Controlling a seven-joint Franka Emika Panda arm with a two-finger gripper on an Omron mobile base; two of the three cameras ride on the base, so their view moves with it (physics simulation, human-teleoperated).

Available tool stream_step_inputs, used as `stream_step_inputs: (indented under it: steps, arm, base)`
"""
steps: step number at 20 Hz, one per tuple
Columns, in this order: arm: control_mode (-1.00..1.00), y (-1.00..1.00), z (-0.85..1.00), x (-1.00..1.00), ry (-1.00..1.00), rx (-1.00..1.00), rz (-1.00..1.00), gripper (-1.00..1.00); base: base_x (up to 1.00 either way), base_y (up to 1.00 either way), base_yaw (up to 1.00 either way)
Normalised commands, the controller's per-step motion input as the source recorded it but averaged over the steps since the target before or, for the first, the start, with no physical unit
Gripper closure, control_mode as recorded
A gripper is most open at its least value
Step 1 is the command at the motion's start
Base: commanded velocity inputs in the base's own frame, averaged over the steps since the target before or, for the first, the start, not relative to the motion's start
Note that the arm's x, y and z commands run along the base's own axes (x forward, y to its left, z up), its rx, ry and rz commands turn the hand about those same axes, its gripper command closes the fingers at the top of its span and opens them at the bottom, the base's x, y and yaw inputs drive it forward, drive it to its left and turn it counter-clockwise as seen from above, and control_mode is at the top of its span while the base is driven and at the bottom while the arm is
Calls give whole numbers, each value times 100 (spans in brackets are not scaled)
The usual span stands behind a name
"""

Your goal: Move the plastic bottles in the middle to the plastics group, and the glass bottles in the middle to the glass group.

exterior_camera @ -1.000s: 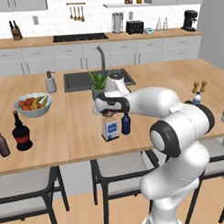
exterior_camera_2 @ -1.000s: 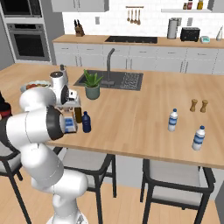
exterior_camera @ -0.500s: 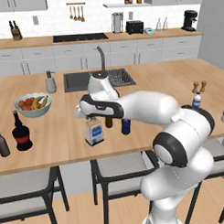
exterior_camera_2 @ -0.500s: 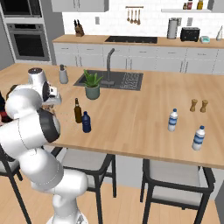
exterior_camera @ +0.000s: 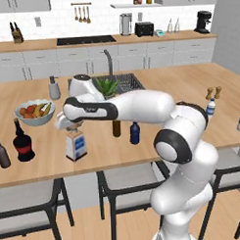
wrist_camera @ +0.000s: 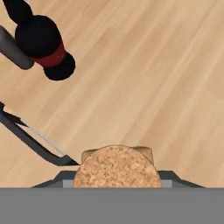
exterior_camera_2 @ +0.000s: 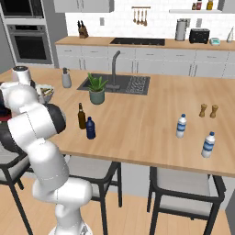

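My gripper (exterior_camera: pixel 73 127) is shut on the tan stopper end of the square clear bottle (exterior_camera: pixel 76 145), which is upright over the counter's front left. In the hand view the cork stopper (wrist_camera: pixel 116 166) sits between my dark fingertips (wrist_camera: pixel 65 177). Left of it stands the glass group: the round-bellied black bottle with a red band (exterior_camera: pixel 22 142) (wrist_camera: pixel 41 41) and a plain dark-brown bottle (exterior_camera: pixel 1 153). In the middle stand the slim brown bottle (exterior_camera: pixel 116 128) (exterior_camera_2: pixel 81 117) and the stubby dark-blue bottle (exterior_camera: pixel 135 133) (exterior_camera_2: pixel 91 128). The white blue-labelled bottles (exterior_camera_2: pixel 181 126) (exterior_camera_2: pixel 208 145) stand at the right.
A fruit bowl (exterior_camera: pixel 34 111) and a grey soap dispenser (exterior_camera: pixel 53 89) sit behind the held bottle. A potted plant (exterior_camera: pixel 107 87) stands by the sink (exterior_camera_2: pixel 114 85). Two small shakers (exterior_camera: pixel 213 93) stand far right. Stools (exterior_camera: pixel 129 178) line the counter's front edge.
The arm has swung left along the counter with the square bottle, away from the brown and blue bottles and towards the dark bottles at the left. The grip has not changed.
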Motion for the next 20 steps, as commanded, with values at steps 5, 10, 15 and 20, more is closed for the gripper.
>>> stream_step_inputs:
  steps: [5, 10, 15, 20]
  arm:
    - [-100, 99, 16, 0, 0, 0, 17, 100]
    - [-100, 70, 8, 0, -2, 0, 6, 100]
    - [-100, 39, -1, 0, 0, -2, 3, 100]
    - [-100, 8, -4, 0, 0, -4, 0, 100]
  base:
    - [0, 0, 0]
    - [0, 0, 0]
    - [0, 0, 0]
    - [0, 0, 0]
